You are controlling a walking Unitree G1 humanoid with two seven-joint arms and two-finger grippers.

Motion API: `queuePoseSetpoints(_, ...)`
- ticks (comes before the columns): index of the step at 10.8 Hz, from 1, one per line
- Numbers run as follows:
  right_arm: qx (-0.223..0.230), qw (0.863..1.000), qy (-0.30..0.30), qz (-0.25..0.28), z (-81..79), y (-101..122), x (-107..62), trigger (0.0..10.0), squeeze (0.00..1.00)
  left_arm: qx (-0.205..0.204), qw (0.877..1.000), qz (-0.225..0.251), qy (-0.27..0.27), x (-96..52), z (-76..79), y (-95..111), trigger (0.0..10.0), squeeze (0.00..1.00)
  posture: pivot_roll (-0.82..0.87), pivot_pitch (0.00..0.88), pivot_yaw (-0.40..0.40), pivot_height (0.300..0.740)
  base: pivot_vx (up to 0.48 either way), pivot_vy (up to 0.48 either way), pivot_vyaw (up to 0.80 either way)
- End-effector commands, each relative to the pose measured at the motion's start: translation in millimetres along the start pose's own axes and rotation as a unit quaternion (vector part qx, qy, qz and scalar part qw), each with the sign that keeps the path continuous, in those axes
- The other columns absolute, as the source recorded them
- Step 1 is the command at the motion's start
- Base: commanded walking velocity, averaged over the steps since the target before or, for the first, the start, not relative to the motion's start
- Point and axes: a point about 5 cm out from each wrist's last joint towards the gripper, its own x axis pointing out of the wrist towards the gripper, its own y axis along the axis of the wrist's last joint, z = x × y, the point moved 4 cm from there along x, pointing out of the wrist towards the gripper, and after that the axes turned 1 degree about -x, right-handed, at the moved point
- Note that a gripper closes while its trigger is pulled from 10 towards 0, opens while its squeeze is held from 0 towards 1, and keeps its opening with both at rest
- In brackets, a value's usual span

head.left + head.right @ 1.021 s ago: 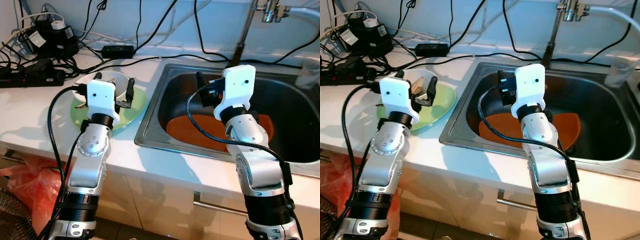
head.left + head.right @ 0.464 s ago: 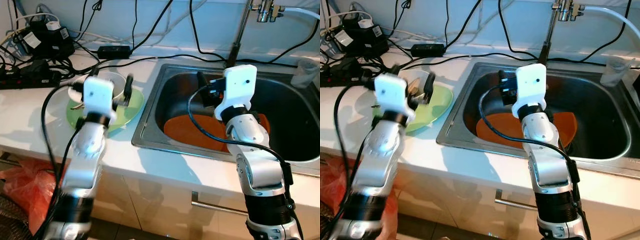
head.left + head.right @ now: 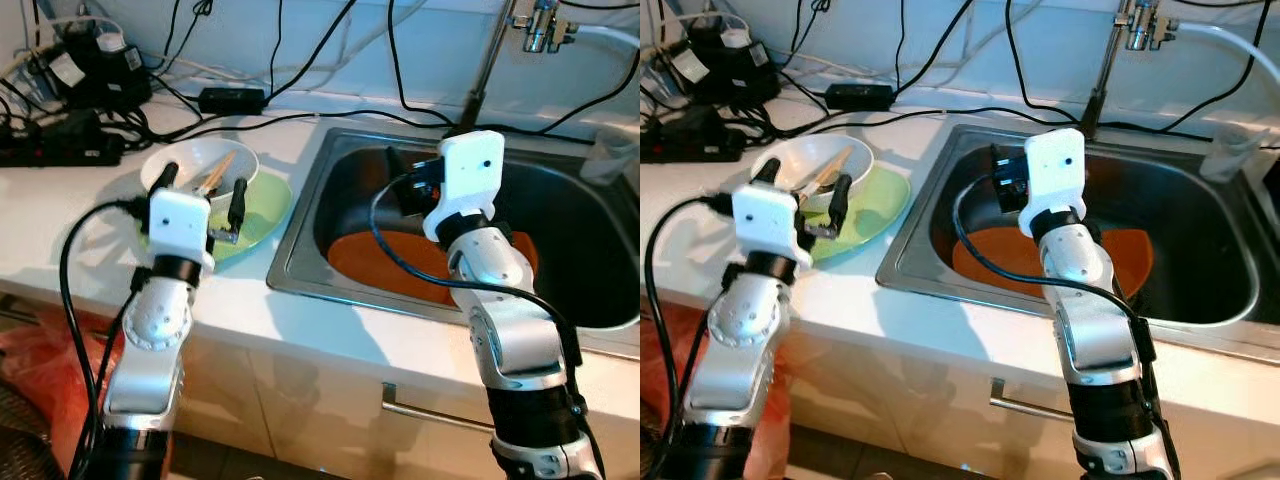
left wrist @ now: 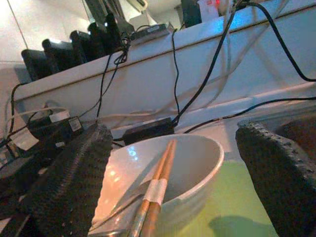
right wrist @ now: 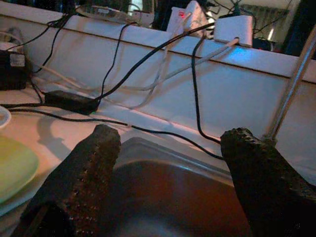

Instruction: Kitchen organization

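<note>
From the head we see a white desk [image 3: 60,215] carrying a pale green plate [image 3: 262,205], a white ceramic bowl [image 3: 195,165] with wooden chopsticks [image 3: 215,172], and a steel sink [image 3: 330,262] holding an orange board [image 3: 385,265]. Our left gripper [image 3: 200,195] hovers near the bowl, jaws wide apart, empty.

At the right wrist, our right gripper [image 5: 168,173] spreads empty textured jaws over the sink.

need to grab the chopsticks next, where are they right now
The chopsticks lie in the white bowl on the green plate, on the counter left of the sink, just beyond the open left hand.
</note>
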Motion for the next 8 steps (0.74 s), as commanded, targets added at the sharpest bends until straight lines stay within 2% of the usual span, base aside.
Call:
queuePoseSetpoints(1, 0.0, 1.0, 0.007, 0.009, -1.2, 5, 2.5, 10.0, 0.0, 0.005, 1.0, 0.011, -0.001, -1.2, 1.9, 4, 10.0, 0.0, -0.02, 0.0, -0.019, 0.74, 0.0, 0.0, 0.0)
queuePoseSetpoints(4, -0.003, 1.0, 0.008, 0.01, -0.5, 7, 2.8, 10.0, 0.0, 0.005, 1.0, 0.0, -0.001, 0.6, 8.4, -8, 10.0, 0.0, -0.04, 0.0, -0.022, 0.74, 0.0, 0.0, 0.0)
queuePoseSetpoints(6, -0.002, 1.0, 0.006, 0.014, 0.1, 8, 3.1, 10.0, 0.0, 0.012, 1.0, 0.006, -0.012, 12.0, 17.3, -11, 10.0, 0.0, -0.04, 0.0, -0.018, 0.74, 0.0, 0.0, 0.0)
queuePoseSetpoints(8, -0.003, 1.0, 0.002, 0.017, 1.6, 10, 2.7, 10.0, 0.0, 0.018, 1.0, 0.01, -0.012, 16.9, 16.7, -11, 10.0, 0.0, -0.04, 0.0, -0.018, 0.74, 0.0, 0.0, 0.0)
